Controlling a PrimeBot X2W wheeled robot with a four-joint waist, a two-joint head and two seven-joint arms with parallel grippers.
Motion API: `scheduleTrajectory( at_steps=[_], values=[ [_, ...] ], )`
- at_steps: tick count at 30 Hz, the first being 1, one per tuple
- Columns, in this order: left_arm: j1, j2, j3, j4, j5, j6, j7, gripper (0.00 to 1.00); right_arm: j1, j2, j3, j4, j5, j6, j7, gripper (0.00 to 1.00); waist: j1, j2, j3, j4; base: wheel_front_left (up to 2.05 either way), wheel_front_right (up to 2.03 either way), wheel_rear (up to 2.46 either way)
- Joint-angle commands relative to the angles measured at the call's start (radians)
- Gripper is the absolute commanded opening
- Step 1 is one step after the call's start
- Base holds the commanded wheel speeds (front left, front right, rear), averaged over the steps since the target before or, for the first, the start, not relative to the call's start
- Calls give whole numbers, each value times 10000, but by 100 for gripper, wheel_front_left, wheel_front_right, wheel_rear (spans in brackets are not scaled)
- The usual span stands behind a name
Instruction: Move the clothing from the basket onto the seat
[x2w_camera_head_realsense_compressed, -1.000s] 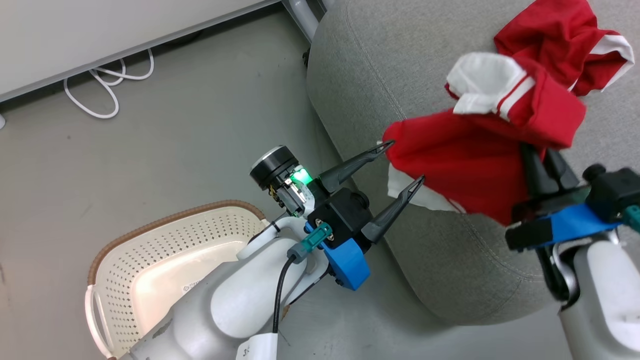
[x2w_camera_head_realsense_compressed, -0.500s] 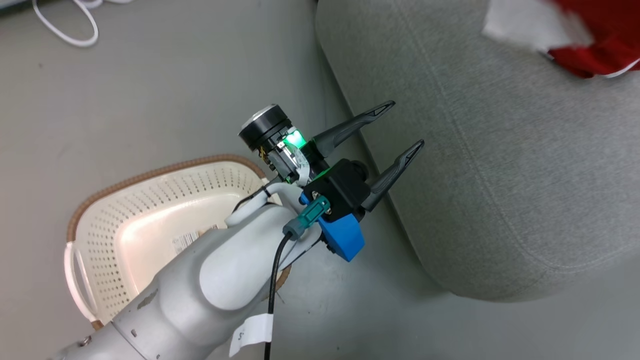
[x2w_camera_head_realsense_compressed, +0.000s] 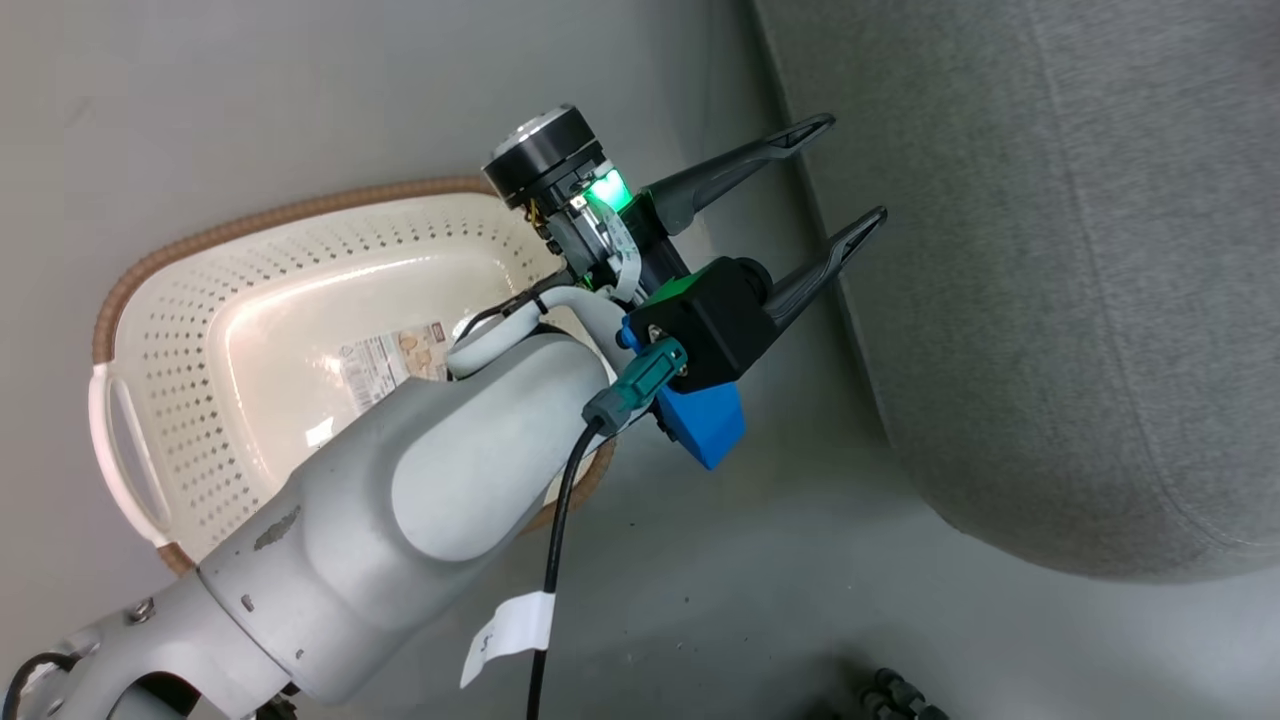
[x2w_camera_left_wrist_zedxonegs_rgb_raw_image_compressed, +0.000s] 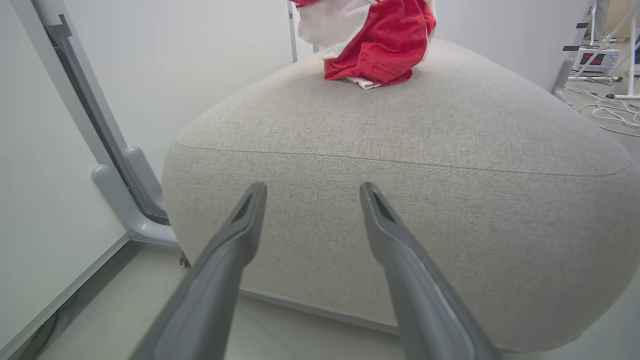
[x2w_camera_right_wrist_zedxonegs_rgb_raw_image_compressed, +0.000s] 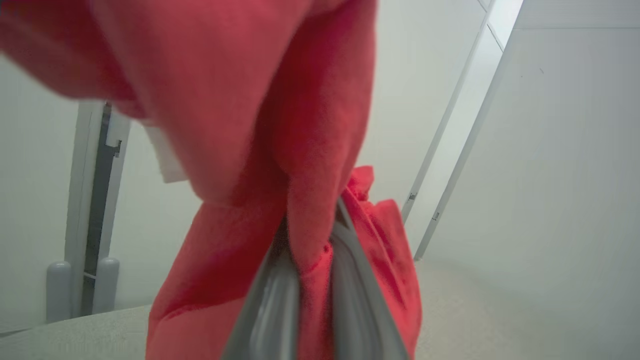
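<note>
Grey floor (x2w_camera_head_realsense_compressed: 300, 100) runs under everything in the head view, with the basket (x2w_camera_head_realsense_compressed: 160, 300) on it at the left and the seat (x2w_camera_head_realsense_compressed: 1050, 250) rising at the right. Our left arm reaches up from the lower left, its pale forearm crossing the basket's near right side and hiding that part of the rim. The left gripper (x2w_camera_head_realsense_compressed: 852, 167) hangs above the strip of floor between basket and seat, fingers spread wide and pointing at the seat's side, with nothing between them. A green light (x2w_camera_head_realsense_compressed: 603, 187) glows at its wrist. Inside the basket we can make out the label sticker (x2w_camera_head_realsense_compressed: 385, 365), partly covered by the arm. From the left wrist, the parted fingers frame the seat's rounded front and seam, and the clothing (x2w_camera_left_wrist_zedxonegs_rgb_raw_image_compressed: 380, 45) sits as a red and white heap on the seat's top, further back, cut off by the upper edge. We cannot tell whether that heap is one garment or two. From the right wrist, the right gripper (x2w_camera_right_wrist_zedxonegs_rgb_raw_image_compressed: 312, 240) is closed on a fold of red fabric that wraps over its fingers and hides their tips. The cloth above is blurred and fills the upper left, and a pale grey surface, apparently the seat, shows low behind it.
</note>
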Motion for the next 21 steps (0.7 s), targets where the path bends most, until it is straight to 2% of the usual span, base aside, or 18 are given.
scheduleTrajectory(
  at_steps=[1,12,20,21],
  values=[
    [-195,57,-24,-49,39,-17,-22,100,-130,-56,-200,212,47,1,-38,0,-2,0,321,208,0,0,0],
    [-374,344,17,-198,61,136,-9,100,474,814,-719,2032,-521,1,-38,0,-2,0,806,343,0,0,0],
    [-330,491,-55,-208,-36,207,13,100,164,1099,-740,2854,-924,1,-37,0,-2,0,880,299,0,0,0],
    [-315,486,-65,-196,-51,218,13,100,197,1073,-752,2896,-952,1,-37,44,-2,0,841,284,0,0,0]
  ],
)
